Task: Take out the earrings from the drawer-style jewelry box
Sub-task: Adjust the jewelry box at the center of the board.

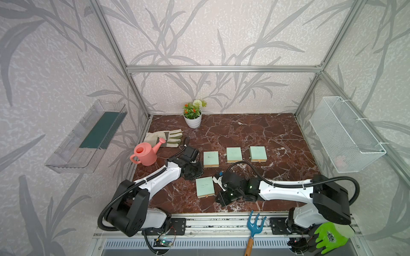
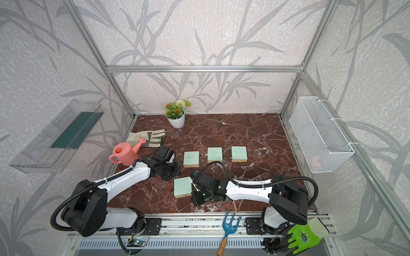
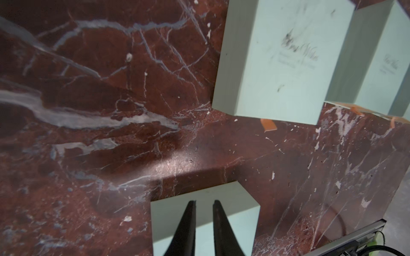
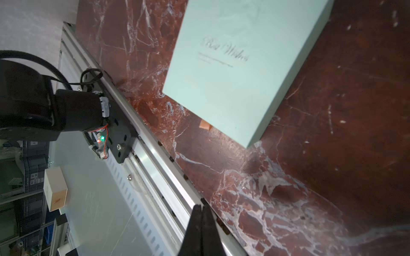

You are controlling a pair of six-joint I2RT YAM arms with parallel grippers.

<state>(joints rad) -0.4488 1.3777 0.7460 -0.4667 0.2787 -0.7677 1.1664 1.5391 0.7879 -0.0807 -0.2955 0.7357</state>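
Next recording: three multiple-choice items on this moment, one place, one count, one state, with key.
1. Where does the pink watering can stand?
A) in the wire basket
B) beside the work glove
C) on the front rail

2. How many mint-green boxes lie on the table?
A) two
B) four
C) six

3. How is the right pincer?
A) wide open
B) shut on the rake
C) shut, empty

Key: 1 B, its spout reaches the glove; 2 B, three in a row plus one nearer; 3 C, its fingers meet with nothing between.
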